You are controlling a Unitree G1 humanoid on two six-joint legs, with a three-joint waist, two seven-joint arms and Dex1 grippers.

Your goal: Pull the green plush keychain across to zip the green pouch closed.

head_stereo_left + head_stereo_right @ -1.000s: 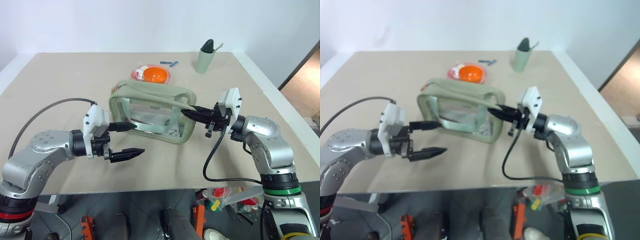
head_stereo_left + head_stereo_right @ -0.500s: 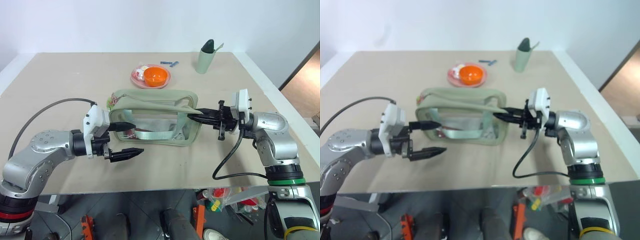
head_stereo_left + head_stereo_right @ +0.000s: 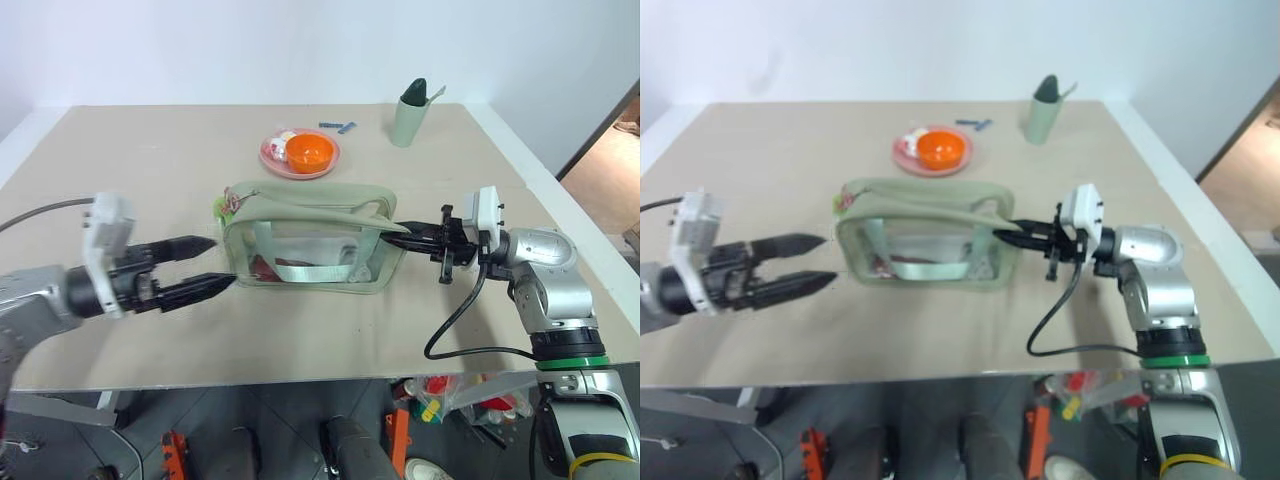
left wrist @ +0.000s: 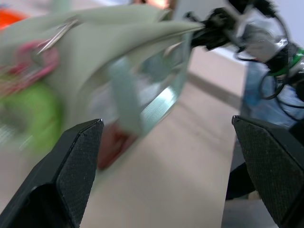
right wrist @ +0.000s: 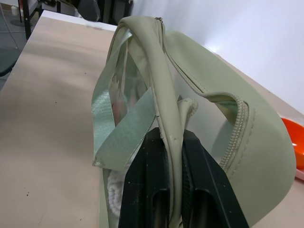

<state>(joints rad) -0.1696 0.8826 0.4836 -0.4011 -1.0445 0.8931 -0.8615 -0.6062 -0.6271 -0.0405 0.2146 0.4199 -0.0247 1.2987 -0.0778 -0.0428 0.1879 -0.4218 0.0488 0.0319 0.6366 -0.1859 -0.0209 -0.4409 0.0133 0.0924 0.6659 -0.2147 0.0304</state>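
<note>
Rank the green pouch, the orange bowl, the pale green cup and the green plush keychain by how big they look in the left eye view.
Largest to smallest:
1. green pouch
2. pale green cup and orange bowl: similar; both sit farther from the camera, so unsure.
3. green plush keychain

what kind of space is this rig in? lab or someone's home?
Most likely a lab or test room, not a home. A bare beige table stands against a plain white wall, holding a few props: the green pouch, an orange bowl and a pale green cup.
</note>
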